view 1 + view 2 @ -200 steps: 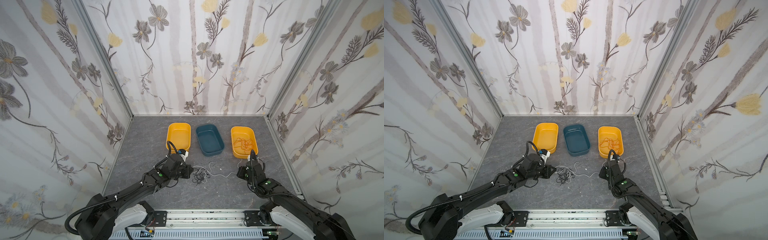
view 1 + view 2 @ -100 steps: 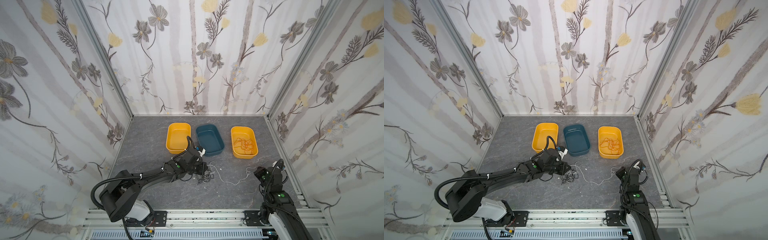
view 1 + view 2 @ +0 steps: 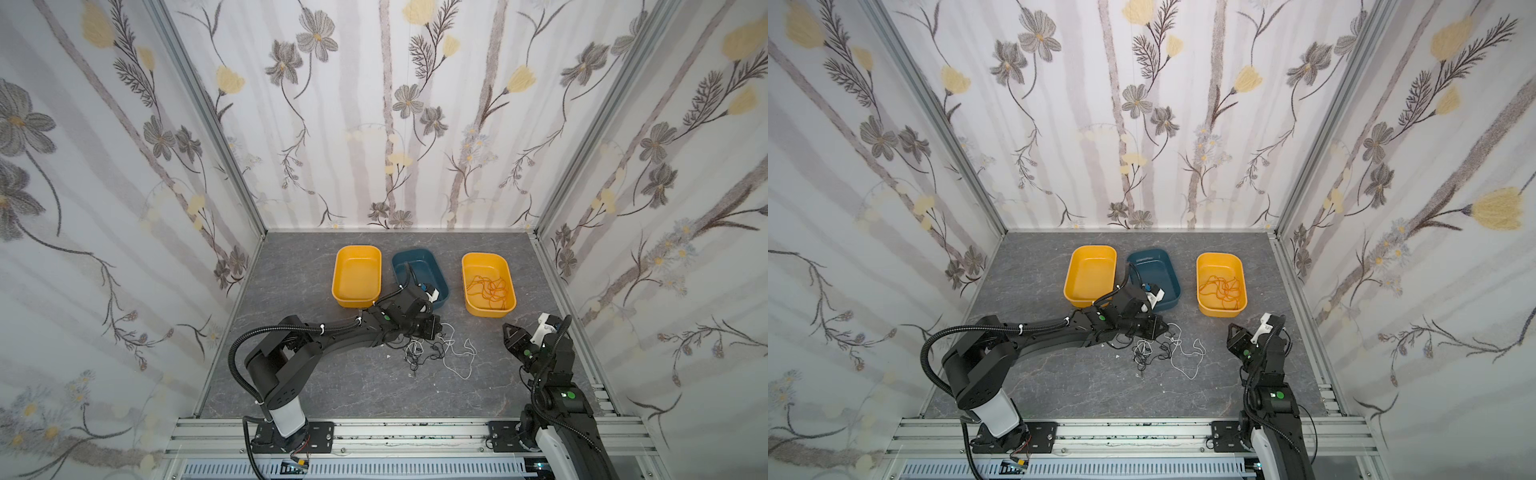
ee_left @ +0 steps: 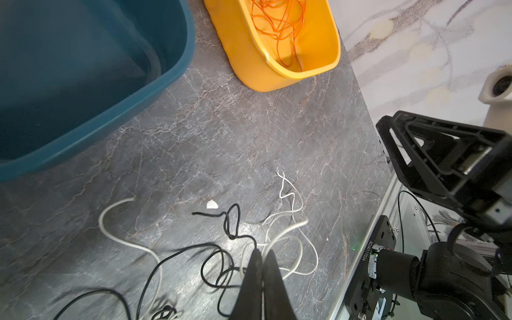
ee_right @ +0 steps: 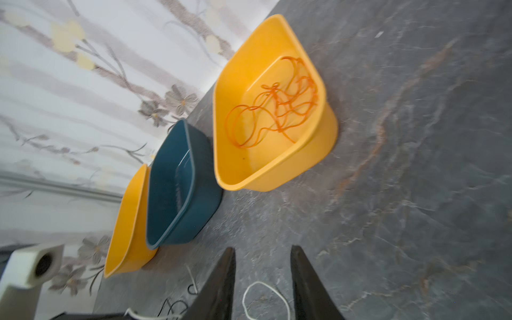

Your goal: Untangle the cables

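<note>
Both top views looked steeply down from high above the near edge, facing the far flower-patterned wall (image 3: 386, 124), and shared almost the whole grey marbled tabletop (image 3: 332, 386). The left wrist camera hung close over the tabletop behind the left gripper (image 4: 261, 253), facing right. The right wrist camera, low and rolled sideways behind the right gripper (image 5: 263, 257), faced far and left. Both wrist views shared the right-hand yellow plastic bin (image 4: 260, 77), the dark teal plastic bin (image 4: 166, 77) and the tangle of thin white and black cables (image 4: 232, 237).
</note>
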`<state>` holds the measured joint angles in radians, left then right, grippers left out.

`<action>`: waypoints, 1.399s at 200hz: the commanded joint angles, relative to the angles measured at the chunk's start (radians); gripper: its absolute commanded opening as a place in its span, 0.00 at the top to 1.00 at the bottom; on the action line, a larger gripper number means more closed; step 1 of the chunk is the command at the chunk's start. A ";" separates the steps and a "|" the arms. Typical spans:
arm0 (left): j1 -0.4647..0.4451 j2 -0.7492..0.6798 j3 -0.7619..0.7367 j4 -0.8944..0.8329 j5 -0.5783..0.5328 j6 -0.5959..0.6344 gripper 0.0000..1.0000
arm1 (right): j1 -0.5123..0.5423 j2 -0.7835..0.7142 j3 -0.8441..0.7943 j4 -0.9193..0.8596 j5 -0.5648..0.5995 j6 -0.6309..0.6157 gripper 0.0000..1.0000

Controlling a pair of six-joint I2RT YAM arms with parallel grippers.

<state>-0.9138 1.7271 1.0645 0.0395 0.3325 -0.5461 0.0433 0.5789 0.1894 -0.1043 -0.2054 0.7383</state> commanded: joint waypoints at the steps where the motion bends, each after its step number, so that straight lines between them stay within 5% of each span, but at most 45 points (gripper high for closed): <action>1: -0.002 0.011 0.023 -0.006 0.017 0.021 1.00 | 0.070 0.023 -0.001 0.135 -0.195 -0.028 0.63; 94: -0.005 -0.004 0.045 -0.033 0.042 0.050 1.00 | 0.386 0.311 0.014 0.393 -0.229 -0.082 0.66; 126: -0.005 -0.016 0.037 -0.036 0.053 0.058 1.00 | 0.405 0.327 0.024 0.329 -0.081 -0.140 0.65; 201: -0.009 -0.045 0.015 -0.013 0.121 0.081 1.00 | 0.444 0.456 0.064 0.421 -0.048 -0.239 0.65; 252: -0.016 -0.054 -0.002 -0.015 0.132 0.093 0.98 | 0.479 0.493 0.066 0.485 -0.006 -0.238 0.91; 280: -0.009 -0.065 -0.035 -0.009 0.110 0.077 0.83 | 0.485 0.449 0.033 0.485 0.037 -0.237 1.00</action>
<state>-0.9298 1.6775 1.0550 0.0082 0.4545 -0.4671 0.5251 1.0561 0.2424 0.3206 -0.2295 0.5110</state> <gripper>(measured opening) 0.075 0.052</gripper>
